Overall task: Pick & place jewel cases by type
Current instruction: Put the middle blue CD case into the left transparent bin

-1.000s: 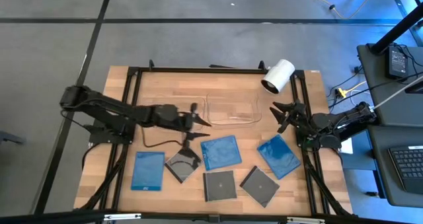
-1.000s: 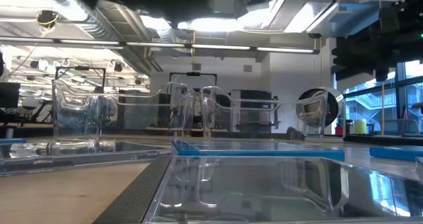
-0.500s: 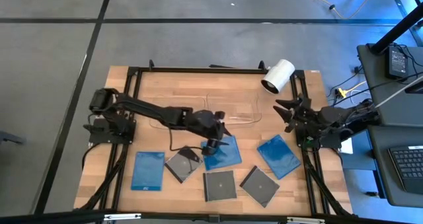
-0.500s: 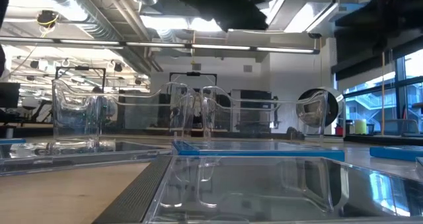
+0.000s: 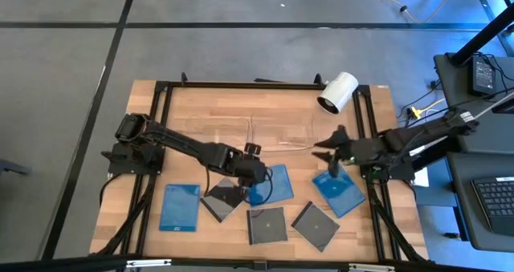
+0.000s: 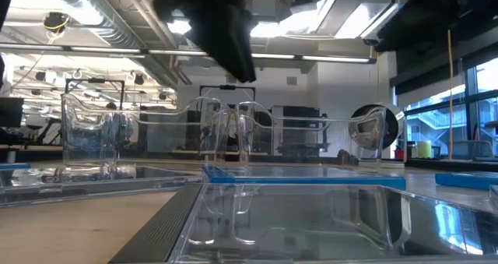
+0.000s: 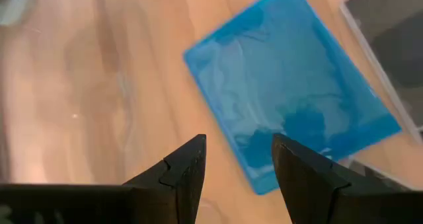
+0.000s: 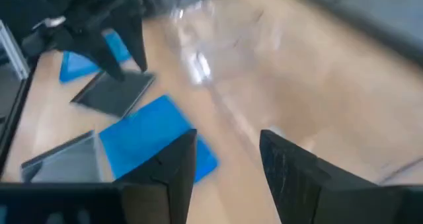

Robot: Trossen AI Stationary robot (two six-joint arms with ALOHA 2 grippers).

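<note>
Table (image 5: 193, 103): we find wooden top; nothing sorted yet.
Clear trays (image 5: 281, 131): at the far middle; we see no case in them.
Jewel cases: all six lie flat along the near half, blue ones (image 5: 180, 206) mixed with dark ones (image 5: 266, 225).
Left gripper (image 5: 255, 178): jaws apart, empty, over the middle blue case (image 7: 291, 92).
Right gripper (image 5: 328, 154): jaws apart, empty, above the right blue case (image 5: 339, 188).
Remaining: we judge all six placements outstanding.
</note>
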